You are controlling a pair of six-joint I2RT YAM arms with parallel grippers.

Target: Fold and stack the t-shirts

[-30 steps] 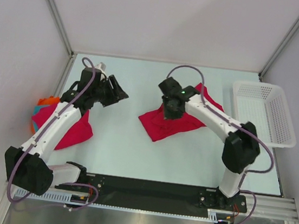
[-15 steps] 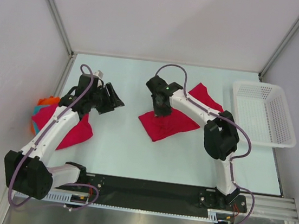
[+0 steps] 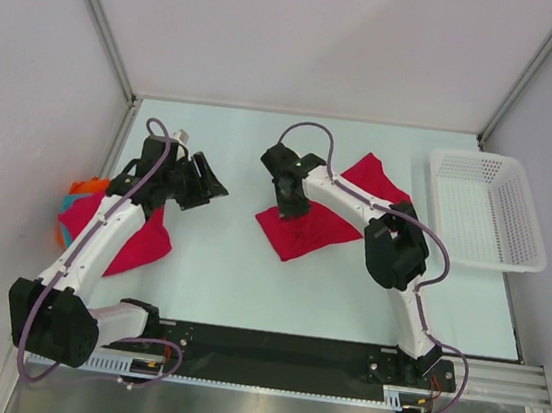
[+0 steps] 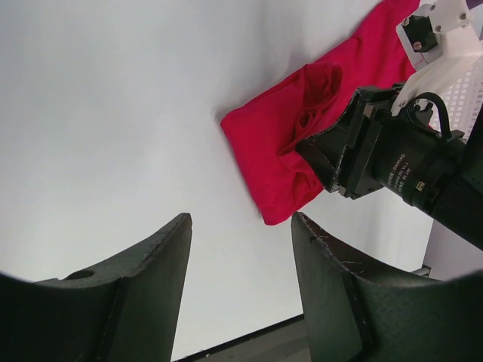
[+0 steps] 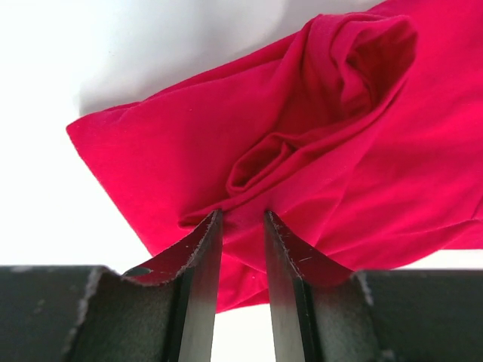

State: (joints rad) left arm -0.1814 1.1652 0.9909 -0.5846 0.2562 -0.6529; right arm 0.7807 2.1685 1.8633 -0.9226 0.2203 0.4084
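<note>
A crimson-red t-shirt [image 3: 318, 234] lies crumpled in the middle of the table. It also shows in the left wrist view [image 4: 264, 151] and the right wrist view [image 5: 355, 151]. My right gripper [image 3: 291, 206] is down on its left part, the jaws part open at the cloth [image 5: 241, 215]. My left gripper [image 3: 210, 184] is open and empty above bare table, left of that shirt [image 4: 240, 222]. A second red shirt [image 3: 141, 240] lies at the left edge under my left arm, with an orange garment [image 3: 87, 185] and a teal one [image 3: 64, 209] beside it.
A white mesh basket [image 3: 487, 207] stands at the right edge of the table. Grey walls and metal frame posts close in the table on three sides. The black base rail [image 3: 278, 353] runs along the near edge.
My right gripper has moved left across the middle shirt and now sits at its left part, jaws still part open. My left gripper has pulled back slightly to the left.
</note>
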